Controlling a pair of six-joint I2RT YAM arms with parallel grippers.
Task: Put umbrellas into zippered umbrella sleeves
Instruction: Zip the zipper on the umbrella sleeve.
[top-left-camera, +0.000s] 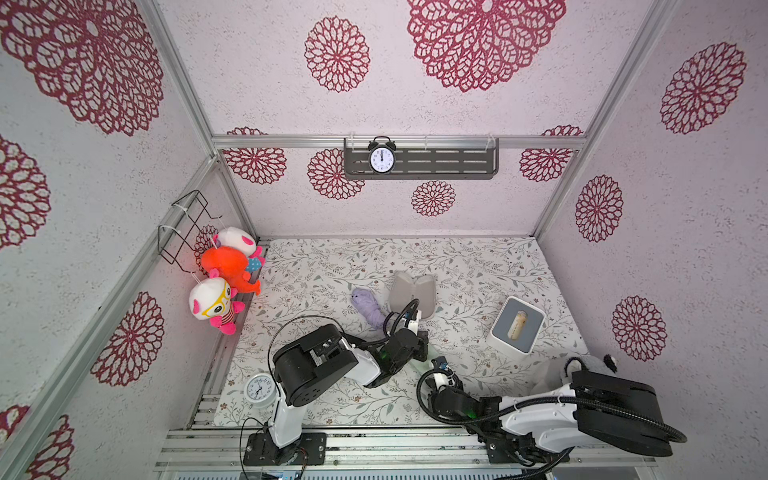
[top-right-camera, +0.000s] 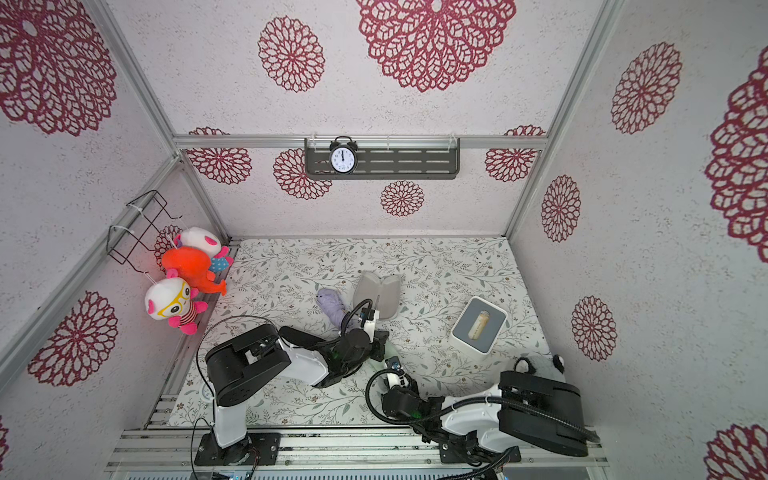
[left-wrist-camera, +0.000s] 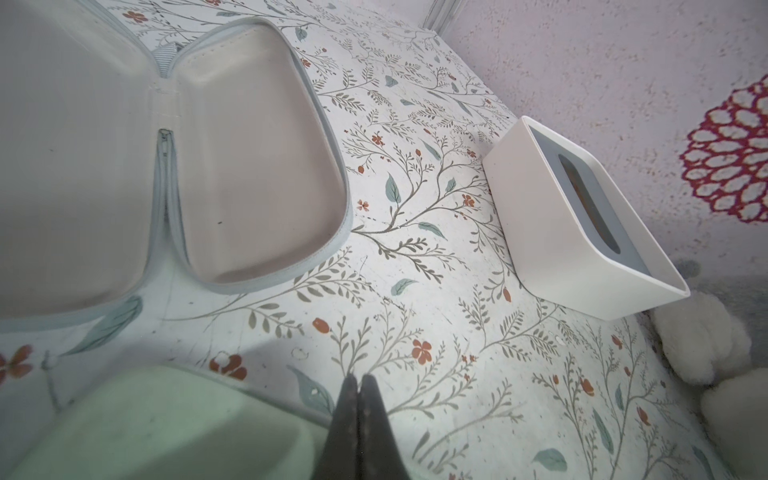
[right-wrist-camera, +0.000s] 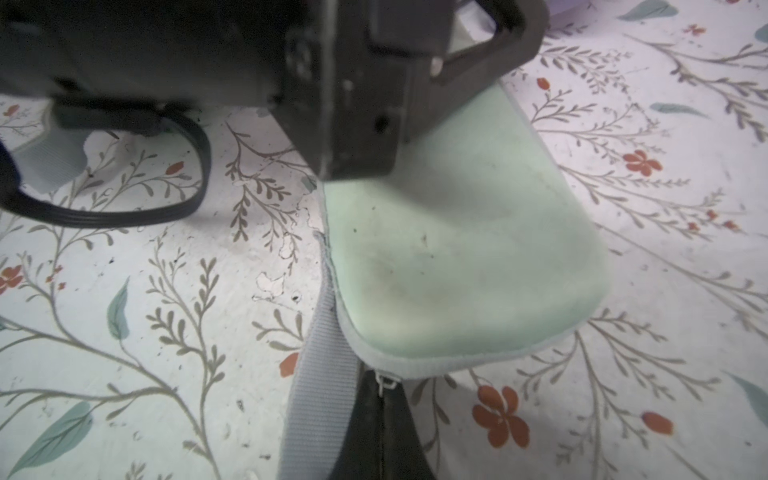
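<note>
While the left claw (left-wrist-camera: 359, 382) stands closed, fingertips together, just beside the mint sleeve (right-wrist-camera: 457, 249), the right claw (right-wrist-camera: 382, 395) pinches its zip pull (right-wrist-camera: 384, 380); farther back on the tabletop (top-left-camera: 478, 266) a lilac umbrella (top-left-camera: 368, 307) lies just beside an open sleeve (top-left-camera: 411, 293)

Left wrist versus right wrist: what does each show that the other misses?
Only the left wrist: the open sleeve with pale grey lining, the white box and a plush toy. Only the right wrist: the right gripper shut on the zipper pull, and a grey strap. Both: the mint green sleeve on the floral table cover, and the left gripper, shut tips in the left wrist view, its body over that sleeve in the right.
</note>
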